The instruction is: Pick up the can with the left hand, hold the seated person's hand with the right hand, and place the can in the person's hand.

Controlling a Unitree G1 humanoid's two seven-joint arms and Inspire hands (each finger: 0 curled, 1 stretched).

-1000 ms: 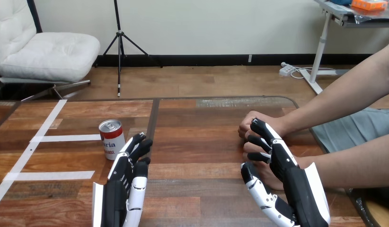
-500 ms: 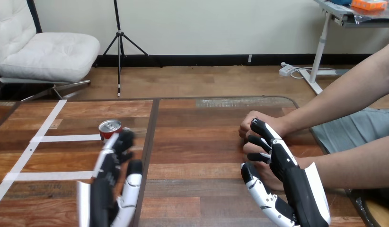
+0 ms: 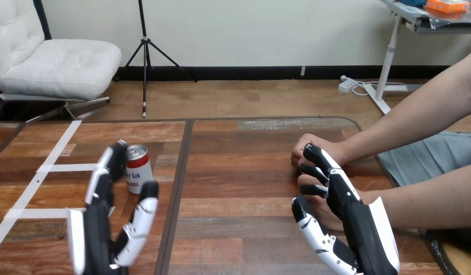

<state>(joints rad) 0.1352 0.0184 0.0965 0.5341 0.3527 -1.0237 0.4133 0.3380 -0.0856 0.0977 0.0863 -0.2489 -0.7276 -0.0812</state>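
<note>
A red and white can [image 3: 138, 168] stands upright on the wooden table [image 3: 239, 189], left of the middle. My left hand [image 3: 101, 232] is open just in front of it, with straight fingers [image 3: 109, 169] reaching up along the can's left side and the thumb [image 3: 140, 220] spread toward the near right. My right hand [image 3: 348, 215] is at the right, held open in the air in front of the person's lower hand [image 3: 320, 213]. The person's other hand [image 3: 309, 148] rests as a fist just beyond my fingertips.
White tape strips [image 3: 73, 168] cross the table's left part. A dark seam [image 3: 179, 172] runs from front to back beside the can. The person's forearms [image 3: 428, 200] come in from the right edge.
My left hand has swung left, from the can's right side to in front of it, with fingers now along its left side. The right hand and the person's hands have stayed put.
</note>
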